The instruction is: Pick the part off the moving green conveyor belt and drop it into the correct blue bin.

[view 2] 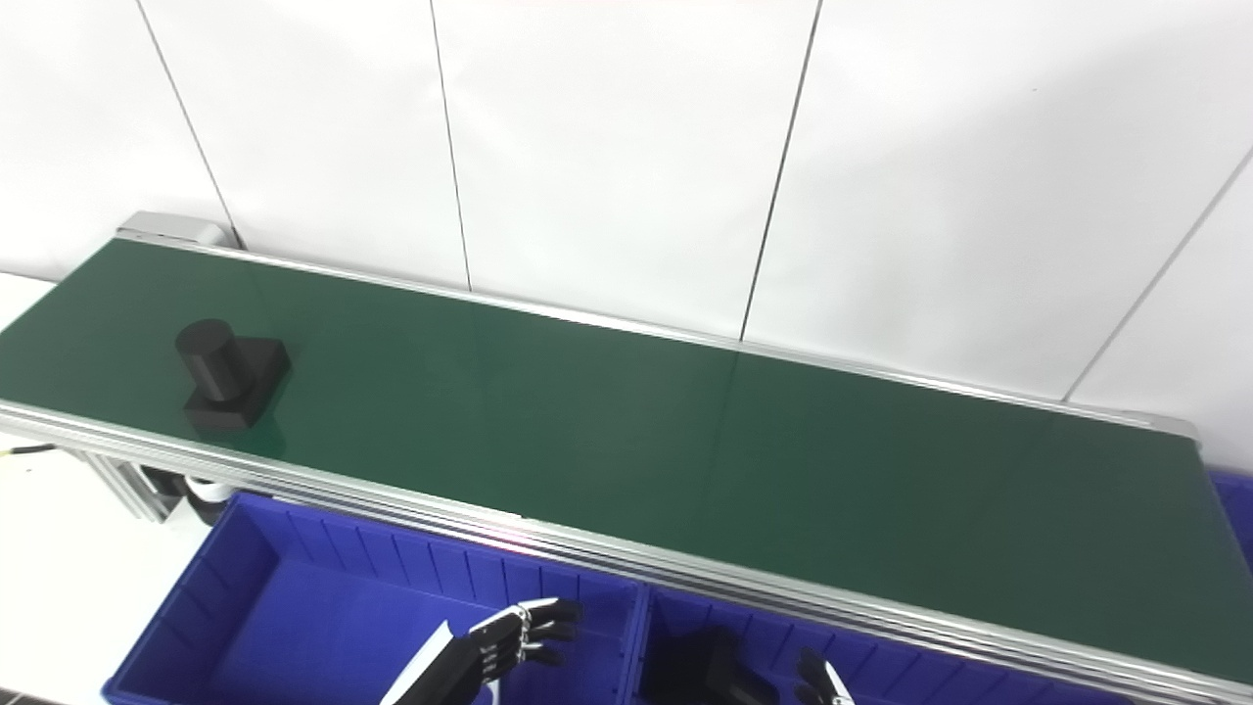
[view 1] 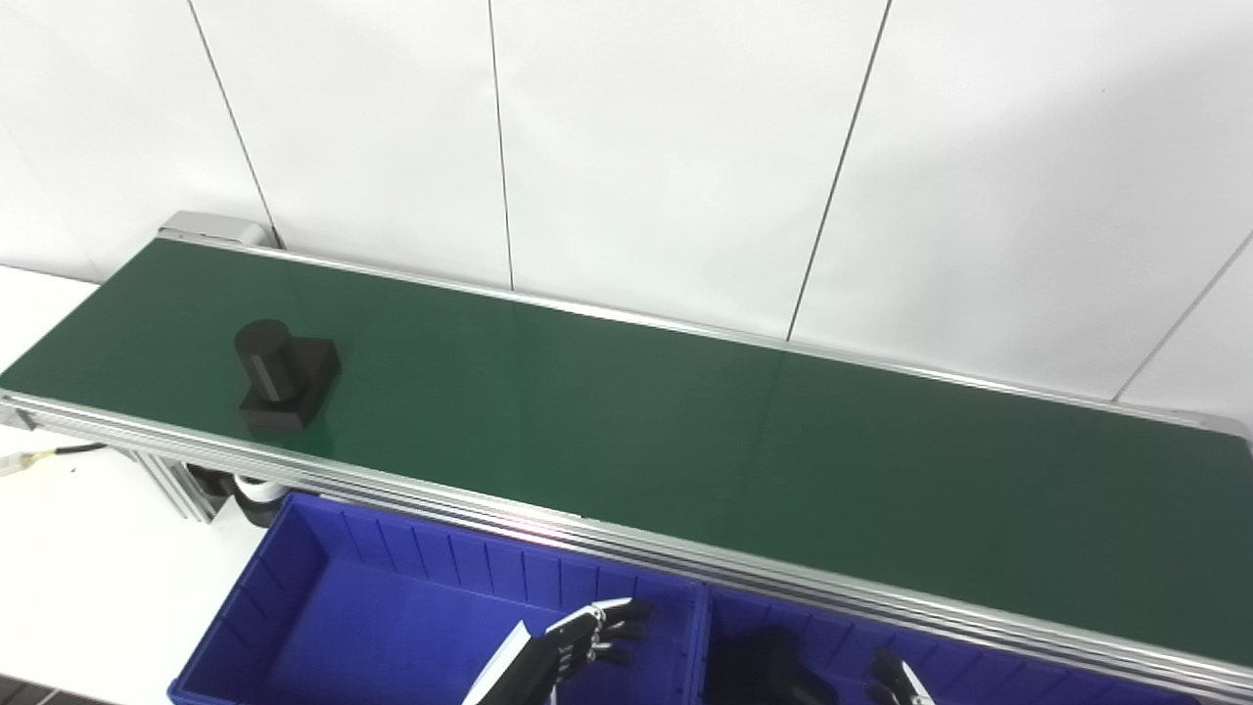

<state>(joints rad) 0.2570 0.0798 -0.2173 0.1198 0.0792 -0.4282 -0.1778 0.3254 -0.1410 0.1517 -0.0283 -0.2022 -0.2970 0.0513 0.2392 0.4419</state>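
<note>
Left hand (view 1: 587, 638) hovers low over the left blue bin (view 1: 294, 597), fingers spread apart and holding nothing, reaching up from the bottom edge of the view with its fingertips aimed toward the belt. It appears to wait there because the part has not yet travelled within reach. Starting at the far left, the black part (view 1: 282, 375), a short upright cylinder standing on a square base, rides on the green conveyor belt (view 1: 685, 441) near its left end and close to the near rail. It is well apart from both hands. The belt runs diagonally across the scene from upper left to lower right, framed by silver aluminium rails, with a white panelled wall (view 1: 666, 147) behind it. Below the near rail sit two blue bins side by side, placed just under the belt edge so that a lifted part needs only a short carry. The right blue bin (view 1: 969, 656) already contains a dark object (view 1: 768, 671), probably another black part, though it is cut off by the bottom edge. Right hand (view 1: 896, 683) barely shows at the bottom edge above that bin; only its fingertips are visible, so I cannot tell whether it is spread or closed.
</note>
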